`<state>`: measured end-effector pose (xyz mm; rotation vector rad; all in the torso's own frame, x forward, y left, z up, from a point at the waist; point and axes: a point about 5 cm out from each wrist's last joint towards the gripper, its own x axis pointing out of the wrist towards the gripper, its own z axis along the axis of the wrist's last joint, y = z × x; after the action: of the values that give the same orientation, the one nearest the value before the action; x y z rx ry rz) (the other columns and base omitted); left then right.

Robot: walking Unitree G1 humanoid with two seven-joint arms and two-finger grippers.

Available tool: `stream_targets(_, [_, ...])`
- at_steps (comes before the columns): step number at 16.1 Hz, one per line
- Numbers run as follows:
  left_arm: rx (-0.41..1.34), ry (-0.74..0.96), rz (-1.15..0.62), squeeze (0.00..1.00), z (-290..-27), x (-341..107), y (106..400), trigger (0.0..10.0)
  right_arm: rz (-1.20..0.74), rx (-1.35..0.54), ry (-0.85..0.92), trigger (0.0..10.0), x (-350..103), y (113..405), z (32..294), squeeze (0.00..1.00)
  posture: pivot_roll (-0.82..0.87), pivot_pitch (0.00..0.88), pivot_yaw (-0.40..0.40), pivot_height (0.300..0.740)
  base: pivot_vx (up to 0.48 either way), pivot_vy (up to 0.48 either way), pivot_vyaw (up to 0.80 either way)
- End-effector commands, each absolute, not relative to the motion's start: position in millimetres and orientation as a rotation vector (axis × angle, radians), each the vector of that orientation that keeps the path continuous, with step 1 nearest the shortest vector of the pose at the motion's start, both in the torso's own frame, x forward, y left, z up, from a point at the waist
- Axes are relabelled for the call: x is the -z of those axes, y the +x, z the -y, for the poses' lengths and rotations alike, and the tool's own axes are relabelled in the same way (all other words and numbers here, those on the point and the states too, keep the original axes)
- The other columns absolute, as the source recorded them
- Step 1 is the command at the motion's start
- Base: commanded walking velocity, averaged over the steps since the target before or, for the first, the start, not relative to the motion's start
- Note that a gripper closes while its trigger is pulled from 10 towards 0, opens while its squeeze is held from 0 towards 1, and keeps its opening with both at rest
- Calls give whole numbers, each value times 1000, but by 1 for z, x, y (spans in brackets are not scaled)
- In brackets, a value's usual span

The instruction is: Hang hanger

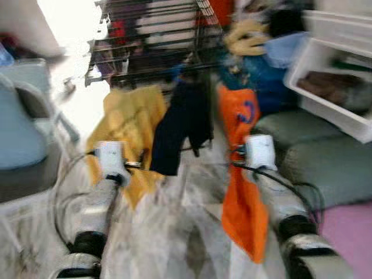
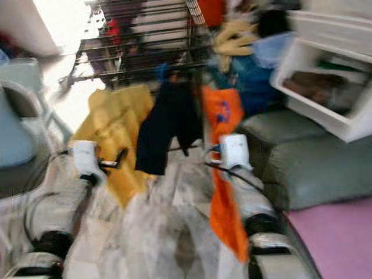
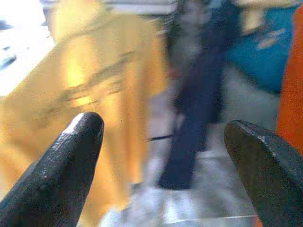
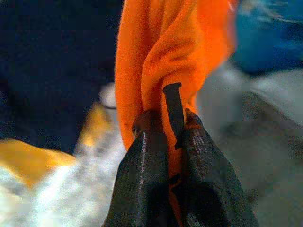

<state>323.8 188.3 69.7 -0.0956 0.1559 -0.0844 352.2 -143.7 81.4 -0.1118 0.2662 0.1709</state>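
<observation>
Three garments hang side by side in front of the robot, below a dark wire drying rack (image 1: 157, 40): a yellow garment (image 1: 131, 125) on the left, a dark navy garment (image 1: 183, 125) in the middle and an orange garment (image 1: 241, 174) on the right. Both head views are blurred. The right gripper (image 4: 168, 130) is at the upper part of the orange garment, and its jaws are pressed together on the orange cloth, which has a thin black strip on it. The cloth drops from there down past the right arm (image 1: 285, 215) toward the pale marbled floor (image 1: 174, 232). The left gripper (image 3: 163, 142) is held up just before the yellow garment, and its jaws stand wide apart with nothing between them; through the gap the yellow cloth and the navy garment are seen. The left arm (image 1: 96, 209) reaches forward, with a black cable looping beside it. At the right of the scene there are grey-green cushions (image 1: 317, 151), a white plastic bin (image 1: 337, 87) that is tilted, and a pile of blue and yellowish clothes (image 1: 261, 52) behind the orange garment. At the left stands a pale blue chair (image 1: 23, 128). A pink surface (image 1: 349, 232) shows at the lower right corner.
</observation>
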Motion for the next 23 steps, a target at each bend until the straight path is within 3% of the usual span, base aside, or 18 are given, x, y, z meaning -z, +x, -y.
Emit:
stream_targets(1, [99, -92, -152, 0, -182, -72, 326, 10000, -264, -151, -114, 10000, -84, 353, 155, 0, -152, 0, 79, 740, 330, 349, 0])
stream_targets(7, [110, -78, -141, 0, -182, -74, 327, 10000, -249, -90, -129, 10000, -88, 356, 162, 0, -153, 0, 83, 740, 353, 319, 0])
stream_targets(19, [130, -88, -143, 0, -180, -74, 329, 10000, -289, -54, -94, 10000, -87, 360, 165, 0, -147, 0, 87, 740, 466, 0, 0])
stream_targets(23, [120, -109, -144, 0, -180, -74, 329, 10000, -312, -89, -93, 10000, -87, 362, 164, 0, -151, 0, 91, 740, 0, 0, 0])
